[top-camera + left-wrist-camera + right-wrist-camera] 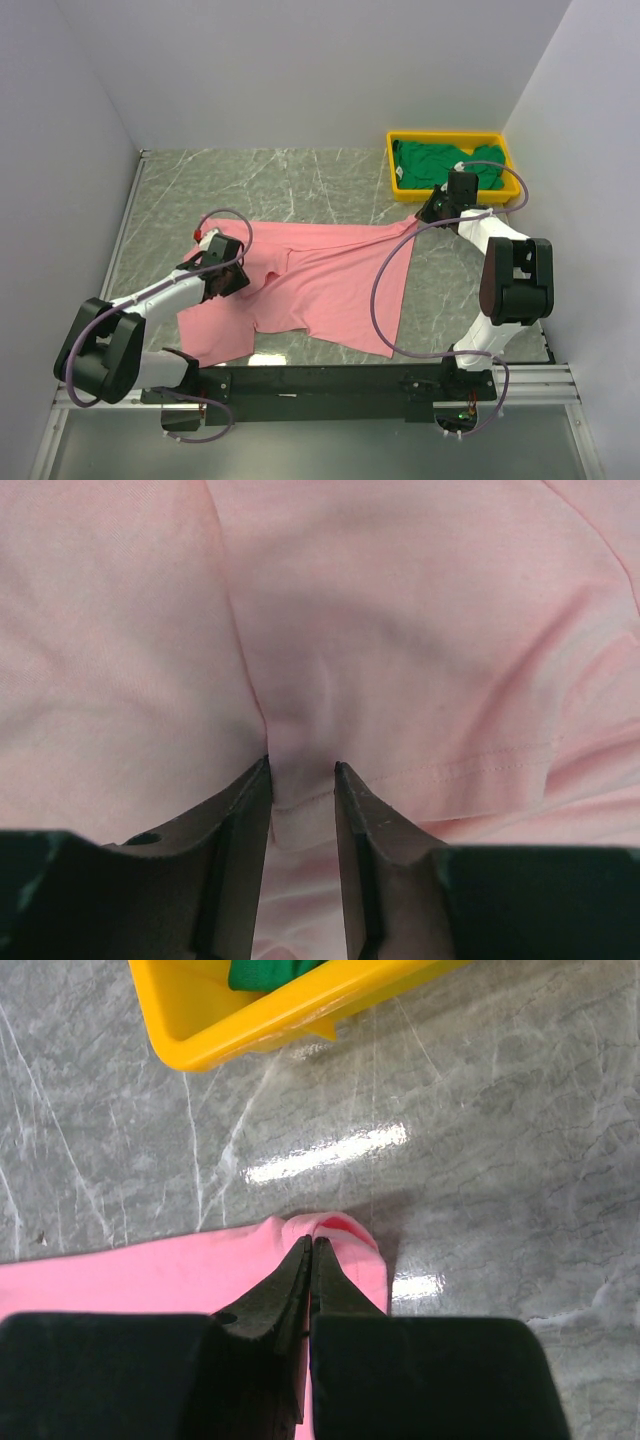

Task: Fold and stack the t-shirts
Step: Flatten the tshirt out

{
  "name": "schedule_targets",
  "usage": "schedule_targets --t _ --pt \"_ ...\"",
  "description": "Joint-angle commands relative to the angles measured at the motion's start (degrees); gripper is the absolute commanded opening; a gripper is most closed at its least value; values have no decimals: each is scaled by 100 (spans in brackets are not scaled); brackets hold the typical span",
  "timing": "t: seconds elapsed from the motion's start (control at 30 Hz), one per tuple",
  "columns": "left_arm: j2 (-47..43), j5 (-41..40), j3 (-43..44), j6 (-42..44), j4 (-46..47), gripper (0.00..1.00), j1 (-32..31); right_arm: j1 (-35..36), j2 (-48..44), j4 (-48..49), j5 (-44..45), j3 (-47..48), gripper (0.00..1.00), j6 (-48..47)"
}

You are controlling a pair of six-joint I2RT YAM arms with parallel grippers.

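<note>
The pink t-shirt [330, 285] lies spread across the table's middle, its near left part rumpled. My left gripper [243, 283] presses down on its left side. In the left wrist view the left gripper [301, 765] has its jaws partly apart, with a puckered ridge of the pink t-shirt [420, 630] and a hem running between them. My right gripper [428, 213] is shut on the shirt's far right corner, pulling it taut. The right wrist view shows the right gripper [313, 1240] pinching that pink corner [120, 1275]. The dark green t-shirt [440, 160] lies bunched in the tray.
The yellow tray [392, 165] stands at the back right, just beyond my right gripper; its corner [280, 1020] shows in the right wrist view. White walls close in the marble table [250, 185] on the left, back and right. A black rail [330, 380] runs along the near edge.
</note>
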Motion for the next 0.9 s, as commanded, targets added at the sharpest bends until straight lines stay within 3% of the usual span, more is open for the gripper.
schedule_targets --t 0.0,0.5,0.8,0.87 --pt "-38 19 135 -148 123 37 -94 22 -244 135 92 -11 0 -117" --pt "-214 -25 311 -131 43 33 -226 22 -244 126 92 15 0 -108" --pt "-21 -60 100 -254 210 25 -235 22 -138 143 83 -2 0 -100" --pt "-4 -104 65 -280 219 17 -235 30 -121 152 83 -2 0 -100"
